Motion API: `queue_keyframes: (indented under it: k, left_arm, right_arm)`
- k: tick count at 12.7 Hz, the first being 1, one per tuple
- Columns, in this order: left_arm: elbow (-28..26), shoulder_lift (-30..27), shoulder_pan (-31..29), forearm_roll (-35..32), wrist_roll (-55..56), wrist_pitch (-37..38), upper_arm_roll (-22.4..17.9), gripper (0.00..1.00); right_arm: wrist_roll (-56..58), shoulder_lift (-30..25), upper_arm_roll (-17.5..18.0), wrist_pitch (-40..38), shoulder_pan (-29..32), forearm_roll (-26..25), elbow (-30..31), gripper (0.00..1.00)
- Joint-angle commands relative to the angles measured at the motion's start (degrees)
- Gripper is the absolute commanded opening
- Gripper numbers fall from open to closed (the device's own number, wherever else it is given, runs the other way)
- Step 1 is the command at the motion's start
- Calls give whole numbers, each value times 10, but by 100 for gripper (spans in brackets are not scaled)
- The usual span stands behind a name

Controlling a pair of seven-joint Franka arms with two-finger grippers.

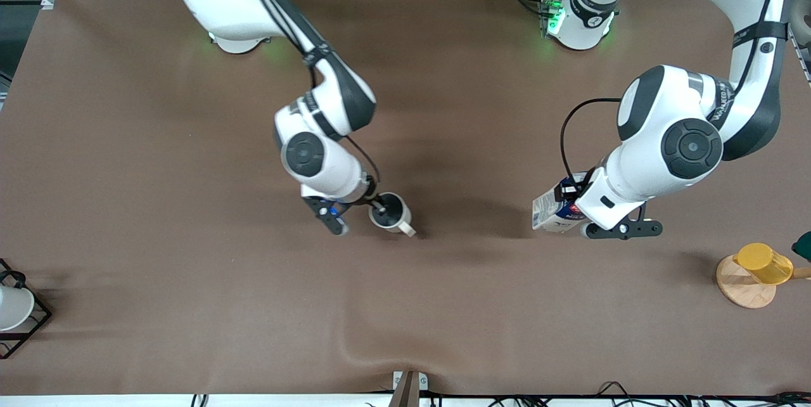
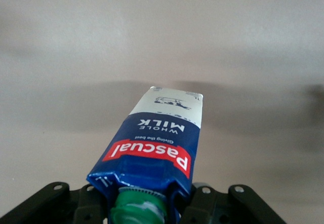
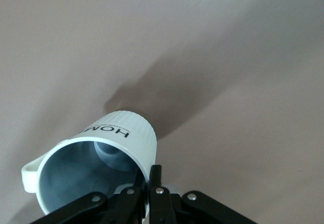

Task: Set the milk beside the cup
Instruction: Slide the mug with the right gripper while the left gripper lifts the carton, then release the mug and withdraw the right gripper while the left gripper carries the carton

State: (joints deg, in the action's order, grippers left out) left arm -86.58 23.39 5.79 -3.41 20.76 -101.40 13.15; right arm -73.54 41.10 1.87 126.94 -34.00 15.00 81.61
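Observation:
My left gripper (image 1: 570,200) is shut on the top of the milk (image 1: 550,210), a dark-blue carton with a green cap, a red band and whitish sides. The milk is tilted over the brown table (image 1: 190,267) toward the left arm's end. In the left wrist view the milk (image 2: 159,143) points away from the gripper (image 2: 147,203). My right gripper (image 1: 379,206) is shut on the rim of the cup (image 1: 390,212), a cream-white mug with a grey inside, at the table's middle. In the right wrist view the cup (image 3: 119,138) is pinched at its wall by the gripper (image 3: 152,177).
A yellow cup (image 1: 763,262) hangs on a wooden stand (image 1: 742,285) at the left arm's end, with a dark green thing (image 1: 803,245) beside it. A black wire rack (image 1: 28,324) with a white cup (image 1: 11,307) stands at the right arm's end.

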Motion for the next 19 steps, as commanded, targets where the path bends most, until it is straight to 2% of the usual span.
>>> queue_keyframes:
  k: [1,3,4,5,6,8,11,13,16,18,19]
  left_arm:
    - [-4,-8,-4,-11,23,34,34,0]
    - [-7,-8,-1,-11,44,39,50,0]
    - [-7,-7,1,-12,56,42,58,0]
    - [-9,-7,5,-12,60,43,61,0]
    - [-9,-7,11,-12,60,48,61,0]
    - [-10,-7,13,-12,60,56,61,0]
    - [-18,-7,28,-12,75,59,61,0]
    - [-19,-2,54,-12,107,65,61,0]
    - [-14,9,112,-11,192,80,61,0]
    - [3,30,150,-7,256,80,61,0]
    - [21,43,176,-5,282,80,60,0]
  right_arm:
    - [-31,37,-11,13,-24,4,-40,0]
    - [-48,54,-12,16,-34,-15,-54,0]
    - [-50,56,-12,16,-36,-20,-54,16]
    - [-50,55,-12,13,-36,-21,-55,93]
    - [-49,51,-12,9,-36,-22,-55,100]
    - [-49,35,-11,-27,-27,-19,-57,100]
    - [-17,4,-9,-176,27,-16,-102,100]
    - [112,-54,-10,-260,77,-17,-96,100]
    - [247,-93,-12,-390,181,-26,-95,100]
    - [402,-96,-11,-417,247,-65,-94,100]
    - [468,-96,-12,-428,277,-70,-94,100]
